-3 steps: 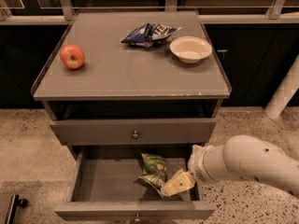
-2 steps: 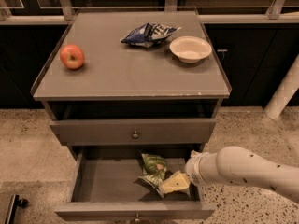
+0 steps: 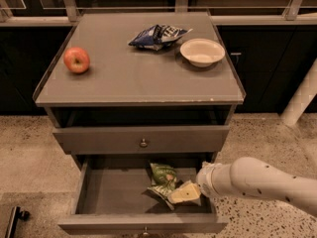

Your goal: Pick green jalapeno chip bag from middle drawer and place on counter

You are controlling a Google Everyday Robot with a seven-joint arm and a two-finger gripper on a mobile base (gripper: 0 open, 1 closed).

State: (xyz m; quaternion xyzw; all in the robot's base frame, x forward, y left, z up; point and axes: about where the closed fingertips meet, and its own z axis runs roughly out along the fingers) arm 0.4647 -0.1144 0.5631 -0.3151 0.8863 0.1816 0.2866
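The green jalapeno chip bag lies crumpled on the floor of the open middle drawer, right of its centre. My gripper reaches into the drawer from the right, low over the floor, and is against the bag's near right end. The white arm comes in over the drawer's right wall. The counter is the grey cabinet top above.
On the counter sit a red apple at left, a dark blue chip bag at the back and a white bowl at right. A shut grey drawer front with a knob is above the open drawer. A speckled floor surrounds the cabinet.
My gripper has slid a little to the left, closer onto the green bag, and the arm has dropped lower. The bag has hardly moved.
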